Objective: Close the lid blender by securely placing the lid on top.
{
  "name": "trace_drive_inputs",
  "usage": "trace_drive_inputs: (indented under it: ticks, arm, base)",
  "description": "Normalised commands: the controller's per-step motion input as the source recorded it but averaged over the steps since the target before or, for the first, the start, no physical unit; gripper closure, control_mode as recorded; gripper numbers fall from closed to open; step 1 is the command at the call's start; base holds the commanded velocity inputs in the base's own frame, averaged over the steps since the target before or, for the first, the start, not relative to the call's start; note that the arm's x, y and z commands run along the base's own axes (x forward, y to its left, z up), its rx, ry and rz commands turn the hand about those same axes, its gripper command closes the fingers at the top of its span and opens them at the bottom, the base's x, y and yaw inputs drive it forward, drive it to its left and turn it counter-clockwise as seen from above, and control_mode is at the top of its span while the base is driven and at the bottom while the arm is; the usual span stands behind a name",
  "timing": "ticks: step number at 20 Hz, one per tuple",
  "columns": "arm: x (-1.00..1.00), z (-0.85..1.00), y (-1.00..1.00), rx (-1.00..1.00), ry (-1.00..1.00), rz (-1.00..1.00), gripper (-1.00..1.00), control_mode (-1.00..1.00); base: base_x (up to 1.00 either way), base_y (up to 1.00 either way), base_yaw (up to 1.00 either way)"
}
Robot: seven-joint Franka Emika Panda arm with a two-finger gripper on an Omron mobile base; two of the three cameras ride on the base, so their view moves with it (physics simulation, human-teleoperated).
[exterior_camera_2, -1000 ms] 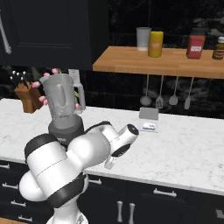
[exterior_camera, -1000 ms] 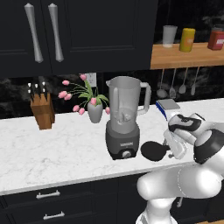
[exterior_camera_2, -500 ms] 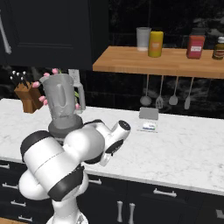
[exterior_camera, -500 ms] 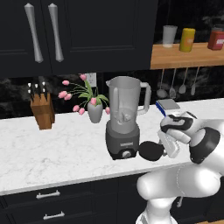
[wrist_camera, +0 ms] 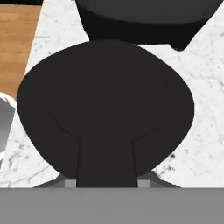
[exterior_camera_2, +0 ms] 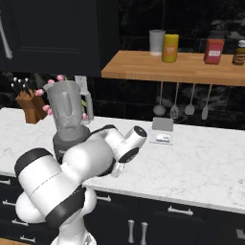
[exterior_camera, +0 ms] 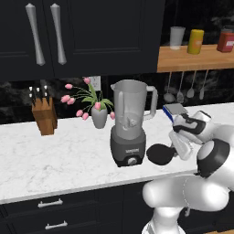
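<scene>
we are keeping the hand low over the bench, just to the right of the blender, and it is clenching on the tab of the lid. in the hand view the tab is running straight down between the two fingers, and they are closing in on it from either side, so we are judging the grip as taken on the tab rather than on the disc itself.

from the hand outward, the lid is lying flat, its round body reaching away from us toward the blender's dark base, which is sitting just beyond the disc's far edge. the lid's long axis, tab to far rim, is pointing roughly at the blender. in the left base view the lid is lying low beside the base, near it, and we cannot tell whether the two are touching.

the relation that matters is height: the jar's open rim is sitting well above the lid and a little to the left of the hand. we are reckoning the coming move is calling for a lift clear of the jar, then a short shift left over the rim, while keeping the disc level.
</scene>
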Motion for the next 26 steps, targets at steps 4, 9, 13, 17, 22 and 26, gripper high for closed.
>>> trace_drive_inputs:
  ticks: [4, 9, 13, 17, 22, 26]
  arm:
    - [-0.43, 0.92, -0.27, 0.0, -0.04, -0.01, 1.0, -1.0]
    - [-0.67, 0.9, -0.28, 0.04, -0.06, 0.0, 1.0, -1.0]
    - [-0.87, 0.86, -0.07, 0.06, -0.11, 0.0, 1.0, -1.0]
    - [-0.96, 0.84, -0.01, 0.07, -0.15, 0.0, 1.0, -1.0]
    - [-0.89, 0.89, 0.0, 0.06, -0.15, 0.0, 1.0, -1.0]
    - [-0.44, 0.87, 0.01, 0.06, -0.1, 0.0, 1.0, -1.0]
  base:
    - [0.0, 0.0, 0.0]
    - [0.0, 0.0, 0.0]
    - [0.0, 0.0, 0.0]
    - [0.0, 0.0, 0.0]
    - [0.0, 0.0, 0.0]
    - [0.0, 0.0, 0.0]
